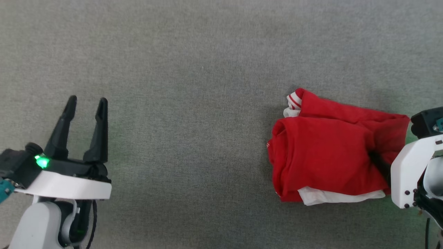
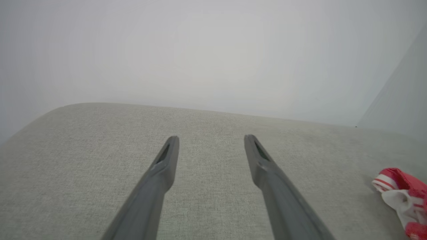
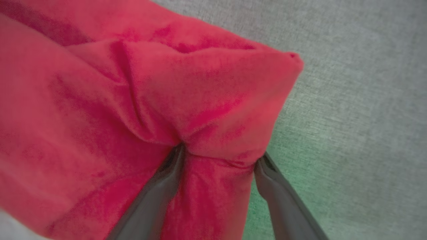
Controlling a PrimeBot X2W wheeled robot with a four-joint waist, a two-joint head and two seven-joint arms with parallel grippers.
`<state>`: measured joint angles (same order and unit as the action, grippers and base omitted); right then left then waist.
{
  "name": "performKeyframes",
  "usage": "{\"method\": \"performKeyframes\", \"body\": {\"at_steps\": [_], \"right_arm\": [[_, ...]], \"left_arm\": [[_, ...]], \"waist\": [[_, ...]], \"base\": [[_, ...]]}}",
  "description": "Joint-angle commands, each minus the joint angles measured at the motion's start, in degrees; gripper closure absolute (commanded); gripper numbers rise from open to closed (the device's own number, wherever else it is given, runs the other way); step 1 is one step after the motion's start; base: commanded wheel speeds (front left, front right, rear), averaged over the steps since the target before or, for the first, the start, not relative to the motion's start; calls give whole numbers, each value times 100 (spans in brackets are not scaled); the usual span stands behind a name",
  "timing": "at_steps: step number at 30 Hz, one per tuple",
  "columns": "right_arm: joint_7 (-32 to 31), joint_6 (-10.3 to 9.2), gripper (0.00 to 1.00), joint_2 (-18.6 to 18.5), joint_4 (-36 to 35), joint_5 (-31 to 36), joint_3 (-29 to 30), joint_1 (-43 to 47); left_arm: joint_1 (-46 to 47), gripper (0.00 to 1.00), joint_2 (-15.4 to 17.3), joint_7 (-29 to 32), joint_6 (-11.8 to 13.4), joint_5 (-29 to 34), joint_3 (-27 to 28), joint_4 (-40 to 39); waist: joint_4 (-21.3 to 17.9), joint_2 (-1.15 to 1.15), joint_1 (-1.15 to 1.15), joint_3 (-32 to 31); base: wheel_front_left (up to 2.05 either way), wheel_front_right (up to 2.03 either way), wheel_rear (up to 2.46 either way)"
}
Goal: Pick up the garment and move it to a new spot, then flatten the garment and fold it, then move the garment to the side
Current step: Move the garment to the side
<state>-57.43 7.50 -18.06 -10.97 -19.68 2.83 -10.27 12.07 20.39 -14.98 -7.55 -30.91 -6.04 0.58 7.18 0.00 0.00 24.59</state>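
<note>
1. While the left gripper (image 1: 87,100) is hovering at 8 o'clock in the head view, its fingers are standing spread with nothing between them, released and well apart from the garment (image 1: 328,152).
2. In the left wrist view a striped sleeve end of the garment is showing at 4 o'clock, on the grey surface (image 1: 207,69).
3. The garment is lying at 3 o'clock in the head view as a compact red bundle, with a white layer peeking out at its 6 o'clock edge and a striped cuff at its 11 o'clock corner.
4. The right gripper (image 3: 220,151) is coming in from 4 o'clock. Its fingers are straddling a bunched fold at the bundle's 3 o'clock edge. They are standing wide, so I am judging them released, not clenched.
5. Judging by the bundle, the flattening and folding are looking finished. The move to the side is still to come, and what is next is closing the right gripper on the fold.
</note>
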Motion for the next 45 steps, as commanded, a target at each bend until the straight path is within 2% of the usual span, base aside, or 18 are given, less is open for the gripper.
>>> {"method": "performKeyframes", "body": {"at_steps": [1,2,3,4,5,12,20,27,34,38,42,45], "right_arm": [[-87,-3,0,119,224,28,-111,104],[-103,-3,0,163,224,51,-137,97],[-97,-3,60,204,219,76,-157,88],[-68,-3,86,255,219,83,-155,72],[-40,-2,100,300,225,82,-143,69],[322,-6,100,436,157,92,76,31],[1020,-15,100,446,-195,95,585,-93],[1357,-9,100,304,-311,271,1313,-106],[1874,-9,100,168,16,474,2183,-505],[2330,-9,100,86,382,820,2670,-879],[2914,-9,100,-173,945,1200,3026,-1294],[3161,-8,100,-145,1157,1417,3187,-1493]], "left_arm": [[90,0,22,-26,14,-27,5,2],[118,0,35,-26,14,-31,3,2],[140,0,45,-26,14,-34,0,7],[167,0,56,-26,14,-42,7,10],[191,0,67,-26,14,-46,4,13],[149,0,134,-26,14,-13,64,18],[119,0,283,-26,14,-20,293,-291],[368,0,661,-26,14,66,328,-660],[946,0,1195,-25,14,60,276,-1045],[1350,0,1397,-26,14,4,296,-1267],[1678,0,1672,-26,14,7,113,-1423],[1791,0,1764,-26,14,-17,56,-1473]], "waist": [[17,0,0,99],[15,0,0,137],[9,0,0,164],[-1,0,0,187],[-11,0,0,202],[-239,0,0,194],[-775,0,0,268],[-1296,0,0,568],[-1600,0,0,1123],[-1663,0,0,1396],[-1688,0,0,1589],[-1697,0,0,1637]], "base": [[0,0,0],[0,0,0],[0,0,0],[0,0,0],[0,0,0],[0,0,0],[0,0,0],[0,0,0],[0,0,0],[0,0,0],[0,0,0],[0,0,0]]}}
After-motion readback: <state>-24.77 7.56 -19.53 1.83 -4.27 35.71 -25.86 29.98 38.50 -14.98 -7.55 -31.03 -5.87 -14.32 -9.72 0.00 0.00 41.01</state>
